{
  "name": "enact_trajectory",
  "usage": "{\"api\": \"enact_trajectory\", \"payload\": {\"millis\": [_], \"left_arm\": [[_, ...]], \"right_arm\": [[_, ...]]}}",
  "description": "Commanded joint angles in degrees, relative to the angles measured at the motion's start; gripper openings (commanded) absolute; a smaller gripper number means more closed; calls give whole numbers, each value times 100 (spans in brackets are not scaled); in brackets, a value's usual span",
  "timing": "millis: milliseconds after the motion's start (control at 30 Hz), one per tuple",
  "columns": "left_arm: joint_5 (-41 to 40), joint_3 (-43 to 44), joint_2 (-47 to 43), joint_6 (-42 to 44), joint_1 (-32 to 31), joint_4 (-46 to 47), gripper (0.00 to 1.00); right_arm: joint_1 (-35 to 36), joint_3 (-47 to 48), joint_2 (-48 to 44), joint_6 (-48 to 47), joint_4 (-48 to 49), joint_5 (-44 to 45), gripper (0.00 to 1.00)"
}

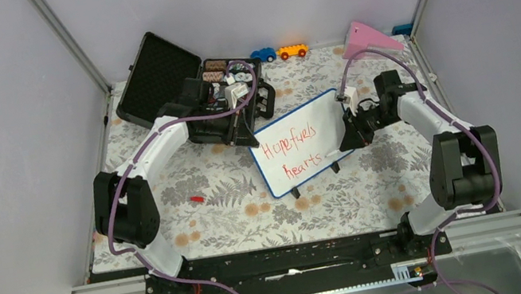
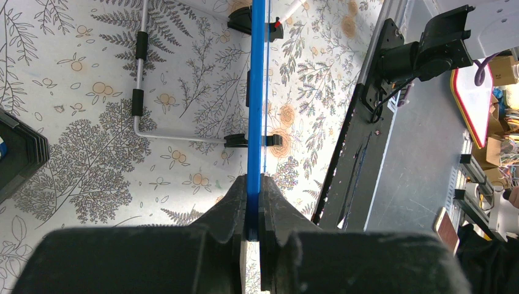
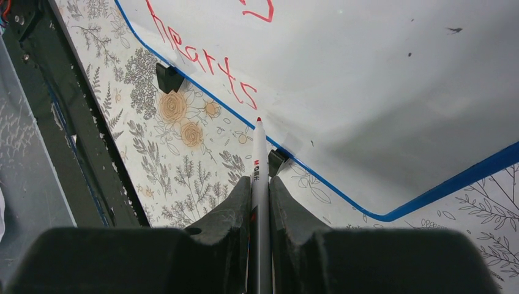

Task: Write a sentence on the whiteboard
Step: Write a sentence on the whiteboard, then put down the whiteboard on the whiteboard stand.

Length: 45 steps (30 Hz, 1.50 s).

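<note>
1. The whiteboard (image 1: pixel 317 117) is stood on its two black feet in the middle of the table (image 1: pixel 207 181), between the two arms.
2. The sentence (image 1: pixel 292 153) is written on it in red, in two lines: "Hope fuels" above and "hearts" below.
3. The blue frame of the board is clamped by the left gripper (image 2: pixel 254 190), and the jaws are pressed onto its edge.
4. A marker (image 3: pixel 258 147) is grasped by the right gripper (image 3: pixel 260 180). Its red tip is held just after the last letter, but it cannot be told if the board is touched.
5. An open black case (image 1: pixel 156 80) is seen behind the board.
</note>
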Motion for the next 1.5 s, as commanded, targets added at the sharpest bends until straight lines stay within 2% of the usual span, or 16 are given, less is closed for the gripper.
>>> {"api": "enact_trajectory", "payload": {"millis": [0,733,1100,1300,1467], "left_arm": [[-184,-49,-86,263,-129,7,0],[-199,-68,-82,267,-133,7,0],[-239,-7,-93,203,-133,3,0],[-266,12,-112,172,-133,7,5],[-332,59,-137,112,-130,5,25]], "right_arm": [[8,232,94,138,214,20,0],[8,134,186,74,284,319,0],[10,793,16,-343,-979,-352,0],[8,1108,-220,-370,-1408,-664,0],[9,1314,-341,-227,-1474,-897,0]]}}
